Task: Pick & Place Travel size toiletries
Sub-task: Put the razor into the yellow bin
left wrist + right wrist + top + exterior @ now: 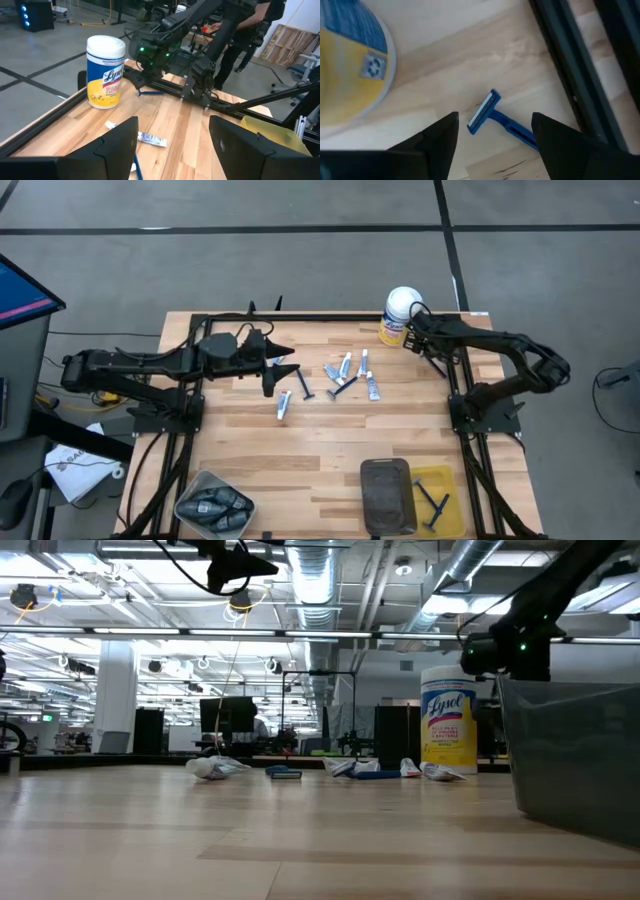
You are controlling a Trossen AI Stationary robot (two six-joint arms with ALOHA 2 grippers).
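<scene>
Small white tubes [345,365] and slim blue razors [305,384] lie scattered flat on the middle of the wooden table. My left gripper [275,372] hovers open above their left side; its wrist view shows one tube [151,140] ahead between the fingers. My right gripper [416,336] is open beside the yellow canister [400,315], pointing down. In the right wrist view its fingers [495,145] stand on either side of a blue razor [492,120] that lies on the table below, without touching it. The same razor [150,92] shows under the right gripper in the left wrist view.
The yellow canister with a white lid [106,70] stands at the far right edge. Along the near edge sit a grey tray of dark pieces [212,510], a dark grey tray [388,495] and a yellow tray [447,480] holding two razors. Black frame rails [570,55] border the table.
</scene>
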